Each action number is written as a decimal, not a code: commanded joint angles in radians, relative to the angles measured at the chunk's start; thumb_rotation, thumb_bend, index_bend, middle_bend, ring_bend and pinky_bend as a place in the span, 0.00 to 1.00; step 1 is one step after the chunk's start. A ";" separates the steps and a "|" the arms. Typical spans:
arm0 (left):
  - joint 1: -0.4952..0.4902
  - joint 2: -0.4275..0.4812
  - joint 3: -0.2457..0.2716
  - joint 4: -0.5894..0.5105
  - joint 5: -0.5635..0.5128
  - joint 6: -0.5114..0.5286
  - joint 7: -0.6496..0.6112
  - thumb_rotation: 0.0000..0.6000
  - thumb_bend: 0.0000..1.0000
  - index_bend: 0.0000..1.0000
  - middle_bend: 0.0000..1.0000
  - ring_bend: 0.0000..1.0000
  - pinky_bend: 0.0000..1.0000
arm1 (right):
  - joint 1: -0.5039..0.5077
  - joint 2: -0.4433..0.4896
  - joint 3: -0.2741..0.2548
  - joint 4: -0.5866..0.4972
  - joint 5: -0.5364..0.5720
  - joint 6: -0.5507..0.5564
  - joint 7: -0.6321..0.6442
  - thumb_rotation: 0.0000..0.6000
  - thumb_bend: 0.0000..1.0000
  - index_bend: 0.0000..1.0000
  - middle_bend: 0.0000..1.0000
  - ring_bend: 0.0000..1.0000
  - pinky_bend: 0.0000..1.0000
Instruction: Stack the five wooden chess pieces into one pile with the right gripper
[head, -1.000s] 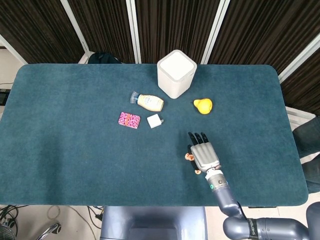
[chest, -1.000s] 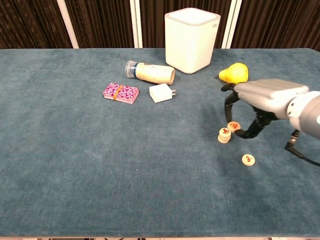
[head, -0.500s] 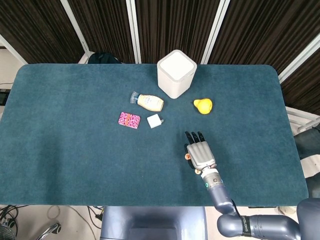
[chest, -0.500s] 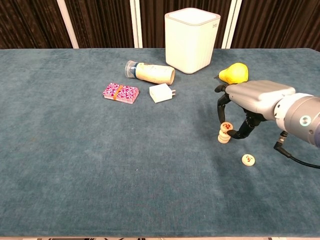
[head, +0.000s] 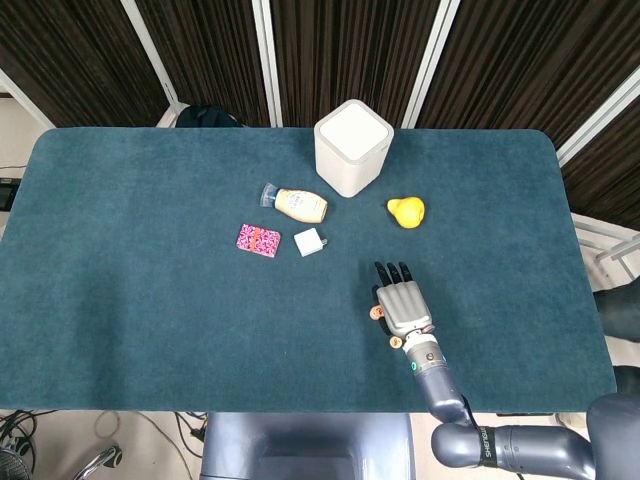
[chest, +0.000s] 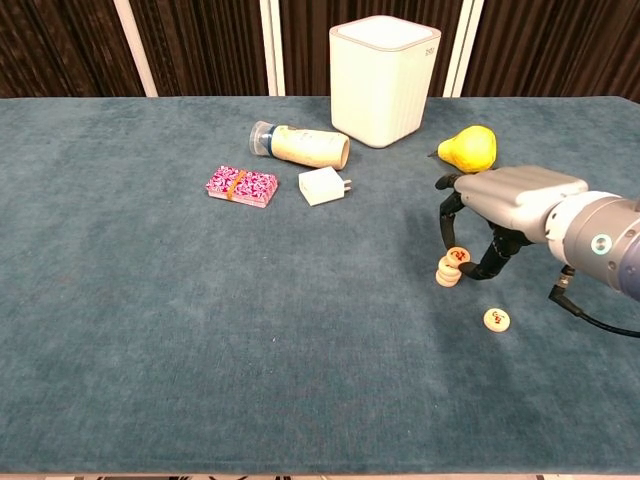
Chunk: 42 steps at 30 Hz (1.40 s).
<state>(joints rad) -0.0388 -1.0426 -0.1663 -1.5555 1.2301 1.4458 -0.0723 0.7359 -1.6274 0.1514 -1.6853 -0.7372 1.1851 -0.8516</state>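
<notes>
**Holding a chess piece at the small pile**

Pinching a round wooden chess piece with a red mark (chest: 459, 256), the right hand (chest: 503, 205) keeps it tilted at the top of the short pile of pale wooden discs (chest: 449, 272), in the right part of the chest view, a little below the middle. Its dark fingers (chest: 445, 212) curve down around the disc; I cannot tell if the disc already touches the pile. One more wooden disc with a red mark (chest: 497, 319) lies flat on the dark teal cloth table (chest: 200, 330), near the pile, lower right of it. In the head view the pile shows at the left edge of the hand.

Above the hand lies a yellow pear-shaped toy (chest: 469, 148). Further up stands a tall white square container (chest: 384, 68). Left of it are a cream bottle lying on its side (chest: 298, 145), a white charger plug (chest: 323, 186) and a small pink patterned box (chest: 241, 186). The left hand does not show in either view.
</notes>
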 joint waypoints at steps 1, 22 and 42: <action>0.000 0.000 0.000 0.000 0.000 0.000 0.001 1.00 0.15 0.06 0.00 0.00 0.09 | 0.001 -0.001 -0.002 0.003 0.000 0.000 0.002 1.00 0.42 0.50 0.00 0.00 0.00; -0.001 0.000 0.000 0.000 -0.002 -0.003 -0.001 1.00 0.15 0.06 0.00 0.00 0.09 | 0.009 -0.008 -0.010 0.005 -0.007 0.004 0.010 1.00 0.42 0.50 0.00 0.00 0.00; -0.001 -0.001 0.000 0.002 -0.003 -0.004 0.001 1.00 0.15 0.06 0.00 0.00 0.09 | 0.015 -0.012 -0.012 0.008 -0.007 0.010 0.011 1.00 0.42 0.47 0.00 0.00 0.00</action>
<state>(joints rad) -0.0402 -1.0434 -0.1667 -1.5537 1.2270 1.4420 -0.0710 0.7507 -1.6393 0.1397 -1.6773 -0.7441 1.1944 -0.8411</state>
